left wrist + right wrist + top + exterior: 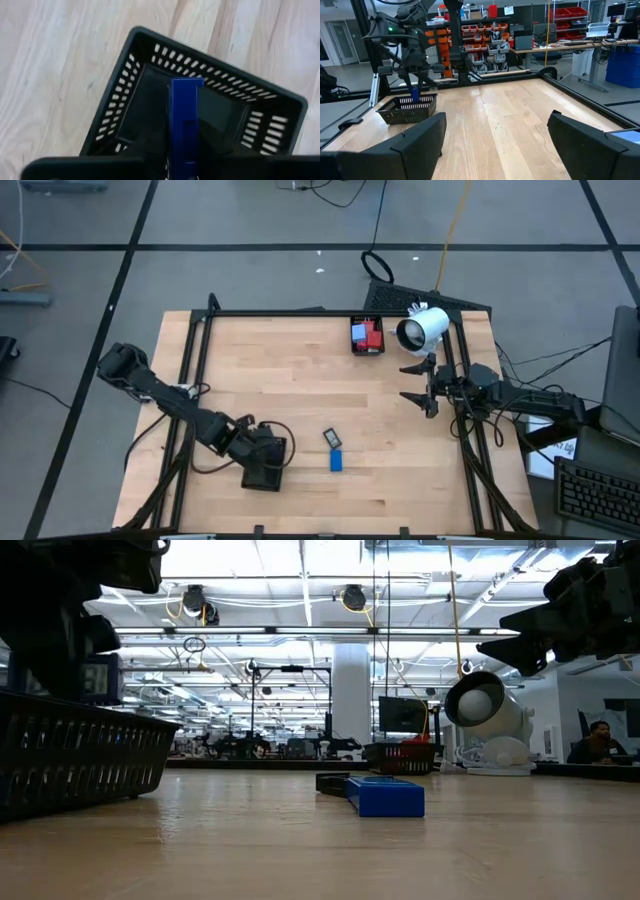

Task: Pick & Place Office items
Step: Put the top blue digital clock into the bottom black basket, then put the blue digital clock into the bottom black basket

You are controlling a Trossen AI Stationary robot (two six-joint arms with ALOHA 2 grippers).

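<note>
My left gripper (184,155) hangs over the near-left black mesh tray (125,100) and is shut on a blue flat rectangle (186,110). In the high view this gripper (265,450) covers the tray (262,476). On the bare wood lie a second blue rectangle (336,462) and a dark one (332,438), both flat; the low view shows them as the blue piece (385,795) and the dark piece (332,782). My right gripper (420,383) waits open at the right edge, its fingers (420,140) apart over the table. My left gripper pinches the blue flat rectangle between its two fingers (155,150), which lie on the piece's upper part (186,150). The fingers come from above, pointing down. The piece (414,93) hangs upright below them, its lower end inside the tray, below the rim (407,102).
A second black tray (367,335) at the far edge holds red and blue pieces. A white cylindrical device (423,328) stands beside it, near my right arm. A black frame (300,313) runs round the table. The wood between the trays is bare except for the two loose pieces.
</note>
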